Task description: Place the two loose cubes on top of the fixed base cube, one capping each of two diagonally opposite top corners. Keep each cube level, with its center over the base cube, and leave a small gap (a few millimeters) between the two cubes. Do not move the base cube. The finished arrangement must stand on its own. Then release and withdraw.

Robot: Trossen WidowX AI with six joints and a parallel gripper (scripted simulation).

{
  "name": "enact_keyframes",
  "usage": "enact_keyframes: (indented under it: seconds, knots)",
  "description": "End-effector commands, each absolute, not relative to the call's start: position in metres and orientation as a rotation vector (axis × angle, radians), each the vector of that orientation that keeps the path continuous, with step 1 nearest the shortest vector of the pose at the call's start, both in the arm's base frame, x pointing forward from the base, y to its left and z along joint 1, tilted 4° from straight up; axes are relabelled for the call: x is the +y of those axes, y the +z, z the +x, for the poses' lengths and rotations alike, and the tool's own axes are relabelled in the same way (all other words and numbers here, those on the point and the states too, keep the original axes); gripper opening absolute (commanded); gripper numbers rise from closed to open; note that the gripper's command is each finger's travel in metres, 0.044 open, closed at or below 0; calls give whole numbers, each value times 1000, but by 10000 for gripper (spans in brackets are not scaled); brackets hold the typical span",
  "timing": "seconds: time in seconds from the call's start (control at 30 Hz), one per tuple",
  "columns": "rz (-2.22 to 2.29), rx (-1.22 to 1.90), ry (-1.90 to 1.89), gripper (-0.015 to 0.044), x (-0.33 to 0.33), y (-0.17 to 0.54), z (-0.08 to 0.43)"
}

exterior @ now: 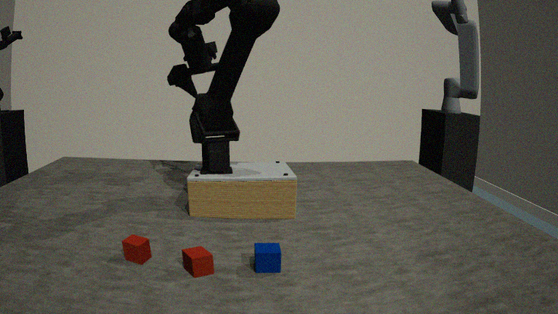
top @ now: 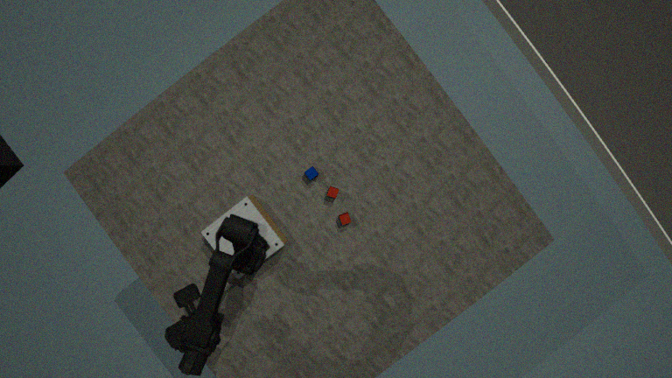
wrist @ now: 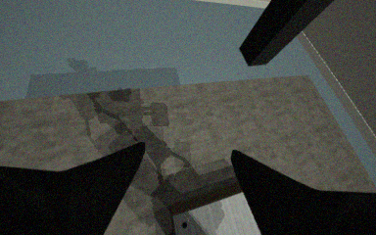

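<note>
- while the gripper point(top: 192, 337) point(exterior: 201, 84) point(wrist: 188, 150) stands nearly full open with nothing between its fingers, no cube is stacked.
- location of parts: the blue cube point(top: 311, 173) point(exterior: 267, 258), the near red cube point(top: 332, 192) point(exterior: 197, 261) and the far red cube point(top: 344, 219) point(exterior: 136, 249) sit apart on the table point(top: 346, 81) point(exterior: 349, 253) point(wrist: 255, 113), in front of the mounting block point(top: 213, 227) point(exterior: 243, 198) point(wrist: 240, 212). the blue cube is presumably the fixed base.
- fault, base shift: a low approach or an open finger could strike the blue cube, as the near red cube lies fairly close to it.
- fault, skewed grasp: both red cubes are turned relative to the blue one; a grip not squared to their faces could twist them.
- fault, topple: a center set beyond the base edge would tip the cube off its corner.
- fault, disturbed pair: a finger lowered into the narrow gap, or opened too wide on release, could push the first cube.
- surface: the table is mottled grey-brown, with arm shadows falling across it.
- room: the floor point(top: 123, 31) point(wrist: 122, 34) is blue-grey, the rear wall point(exterior: 349, 67) plain and pale; a grey arm point(exterior: 468, 59) stands on a dark pedestal point(exterior: 448, 150) beyond the table.
</note>
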State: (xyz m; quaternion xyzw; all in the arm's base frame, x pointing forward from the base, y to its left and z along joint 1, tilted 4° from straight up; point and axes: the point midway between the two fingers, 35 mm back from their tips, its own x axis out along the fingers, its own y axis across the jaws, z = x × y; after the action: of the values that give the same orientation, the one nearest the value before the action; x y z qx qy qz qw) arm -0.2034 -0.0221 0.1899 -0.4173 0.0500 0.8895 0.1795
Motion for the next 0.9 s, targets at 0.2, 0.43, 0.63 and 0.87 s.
enact_keyframes:
  seconds: [0.2, 0.43, 0.63, 0.87]
  knots:
    - [-1264, 108, 2597, 265, -50, 187, -202]
    - [-1405, -5, 2724, 265, -98, 183, -193]
    - [-1530, -124, 2822, 265, -139, 178, -176]
    - [-1677, -291, 2918, 265, -183, 172, -146]
